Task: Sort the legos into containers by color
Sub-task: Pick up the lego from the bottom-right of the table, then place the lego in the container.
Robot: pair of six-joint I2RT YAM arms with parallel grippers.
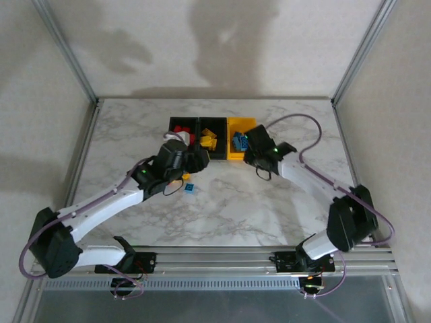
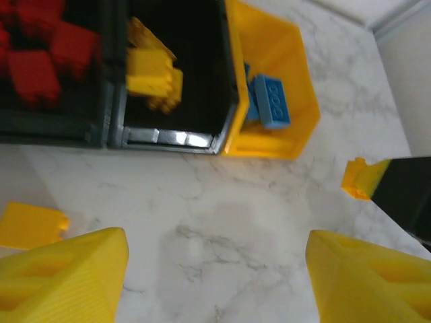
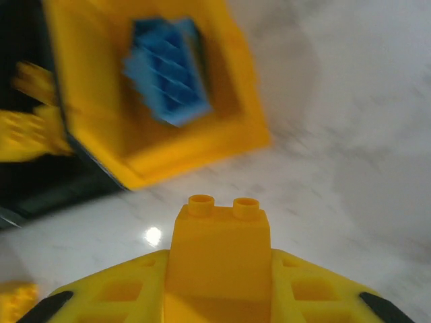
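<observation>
The left pincer [image 2: 215,282] hangs over bare marble. Its yellow fingers [image 2: 67,282] stand well apart with nothing between them. Just to its left a loose yellow brick [image 2: 30,225] lies on the surface [image 1: 269,208]. In the top view a loose blue brick [image 1: 190,188] lies just beside that one, on the side nearer the arm bases.

The right pincer [image 3: 219,269] is clamped on a yellow brick [image 3: 219,235], whose two studs face away from the wrist. This brick is clear of the surface. From the left wrist it shows off to the right, near the front right corner of the yellow bin [image 2: 269,142].

Beyond both pincers three bins stand in a row, side against side.
- **Left:** the left black bin [image 2: 54,131] holds red bricks [image 2: 40,60].
- **Middle:** the middle black bin [image 2: 168,138] holds yellow bricks [image 2: 151,77] piled toward its left side.
- **Right:** the yellow bin holds blue bricks [image 2: 273,101]. One lies studs up near the centre of the yellow bin. The right wrist view shows them only as a blur.
</observation>
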